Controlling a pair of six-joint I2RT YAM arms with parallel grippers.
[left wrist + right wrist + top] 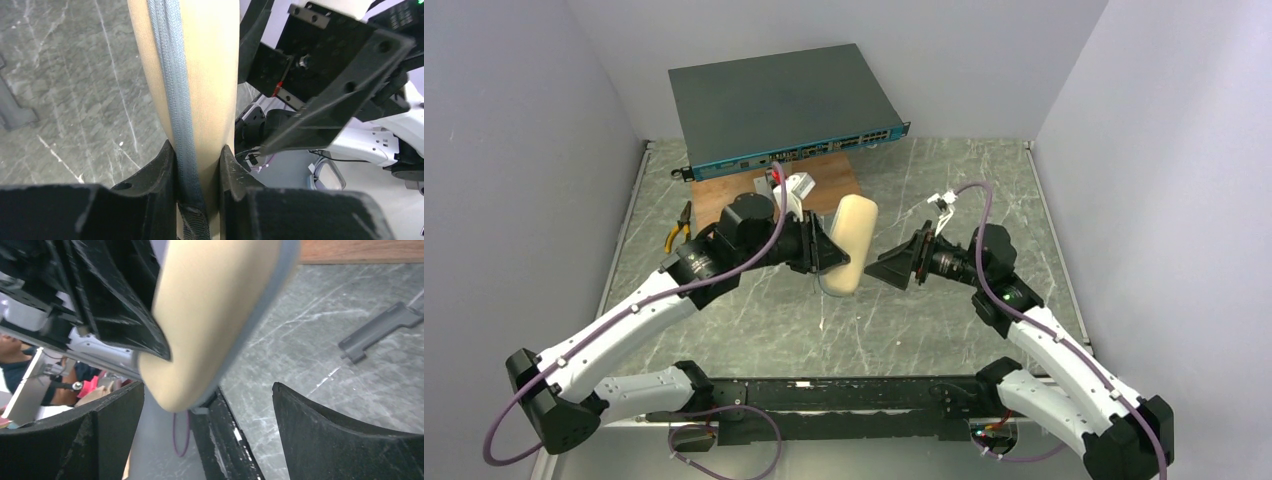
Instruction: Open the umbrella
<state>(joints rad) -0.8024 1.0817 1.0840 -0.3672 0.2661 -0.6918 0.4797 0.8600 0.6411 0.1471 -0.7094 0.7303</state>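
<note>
Left gripper (197,150) clamped across beige zipped case (849,240), mid-table (754,320), between arms. Umbrella itself hidden, presumably inside. Right gripper (207,392) fingers wide apart at case's rounded end. Case looks light, semi-stiff, smooth; likely slippery. Grey zipper (172,90) the place to work.

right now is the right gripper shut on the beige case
No, the right gripper is wide open, its fingers spread well apart below the beige case.

Cream oblong case (205,75): smooth matt shell, grey woven cloth strip (172,90) along its seam. Grey-green counter (944,190): smooth, marble-veined. Left pincer (197,160) fingers (157,172): matt black, grainy plastic. Brown flat board (834,175): bare wood.
</note>
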